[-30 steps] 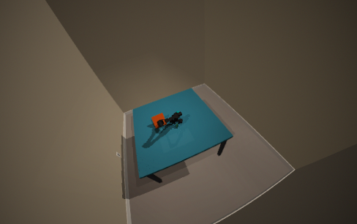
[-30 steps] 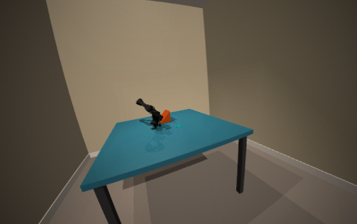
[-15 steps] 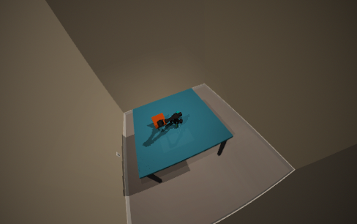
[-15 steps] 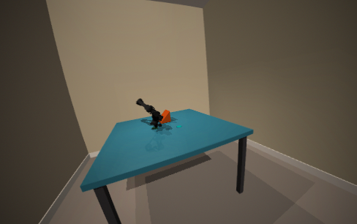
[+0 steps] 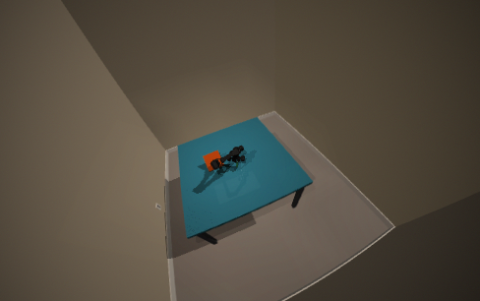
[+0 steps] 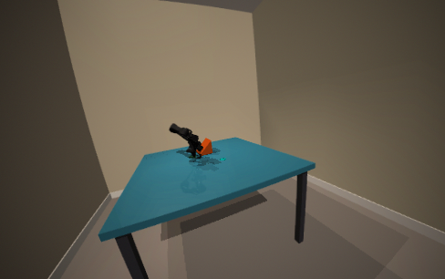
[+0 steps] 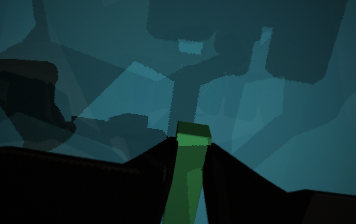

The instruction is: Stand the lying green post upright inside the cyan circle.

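While the black arm [image 5: 229, 155] [image 6: 186, 134] bends low over the teal table [image 5: 275, 177] [image 6: 237, 175], its gripper [image 6: 195, 159] [image 7: 190, 148] pinches the green post [image 7: 190, 172] — away from the cyan circle [image 6: 222, 159], which lies near the orange block [image 5: 210, 159] [image 6: 206, 147].

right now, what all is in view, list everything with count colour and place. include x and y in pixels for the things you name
table [image 5: 275, 192] [image 6: 150, 201]: one, teal top with dark legs, on the floor
orange block [image 5: 210, 158] [image 6: 207, 147]: one, orange, on the table beside the arm
cyan circle [image 6: 222, 159]: one, cyan, on the table, apart from the gripper
green post [image 7: 192, 165]: one, green, between the gripper's fingers
walls: several, tan to brown, around the table
arm [image 5: 230, 154] [image 6: 183, 131]: one, black, over the table
gripper [image 6: 195, 157] [image 7: 190, 148]: one, black, shut on the green post
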Robot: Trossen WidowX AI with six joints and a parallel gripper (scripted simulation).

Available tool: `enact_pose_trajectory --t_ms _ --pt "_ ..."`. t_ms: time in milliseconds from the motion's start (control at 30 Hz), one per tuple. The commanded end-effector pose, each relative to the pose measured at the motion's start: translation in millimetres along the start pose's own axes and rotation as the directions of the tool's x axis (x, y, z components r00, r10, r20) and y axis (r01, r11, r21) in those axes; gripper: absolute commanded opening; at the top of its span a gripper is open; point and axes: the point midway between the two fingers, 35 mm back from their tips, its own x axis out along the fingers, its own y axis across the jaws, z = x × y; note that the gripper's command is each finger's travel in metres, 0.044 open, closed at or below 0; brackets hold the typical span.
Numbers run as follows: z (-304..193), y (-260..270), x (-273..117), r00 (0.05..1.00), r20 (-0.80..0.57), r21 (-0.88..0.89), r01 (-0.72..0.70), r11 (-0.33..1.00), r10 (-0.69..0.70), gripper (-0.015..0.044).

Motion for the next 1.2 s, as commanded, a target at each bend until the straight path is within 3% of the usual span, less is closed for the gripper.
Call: enact_pose_trajectory --t_ms 0,633,1167 --pt "1.5 -0.6 -12.1 1.0 0.002 0.004 -0.003 1.0 0.003 0.0022" --pt "-3.6 3.4 -70.2 1.0 -0.022 0.008 0.006 1.0 -0.006 0.0022" --pt "29.0 -6.4 -81.0 1.0 -0.017 -0.006 0.005 1.0 -0.006 0.0022"
